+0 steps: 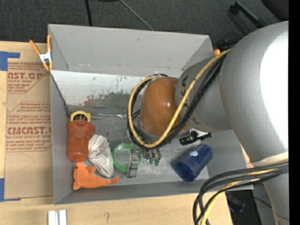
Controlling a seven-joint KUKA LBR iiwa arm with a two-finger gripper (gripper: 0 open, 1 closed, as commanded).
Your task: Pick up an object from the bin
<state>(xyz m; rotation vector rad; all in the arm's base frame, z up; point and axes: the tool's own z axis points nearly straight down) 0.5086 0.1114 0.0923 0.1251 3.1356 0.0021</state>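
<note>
Gripper point(143, 161) is down low at the bin point(93, 86) floor, tucked under the orange wrist cover. From this angle I can't tell whether it is open or closed, and I see nothing clamped in it.

The nearest thing is a green cup point(122, 157), touching or just beside the gripper on its left in this view. That's the relation that matters: my guess is that a grasp here needs only a small shift to the left, no real travel.

The cup is see-through green plastic, small, with a round rim. It seems tipped over with its length running up and down the view, but I can't be sure.

Beyond it, farther left of the gripper, lies a crumpled white cloth point(100, 154), pressed against the cup. Past that are 1 orange bottle point(79, 138) and an orange toy point(90, 177). On the gripper's other side, near but apart, a blue cup point(192, 162) lies on its side.
</note>
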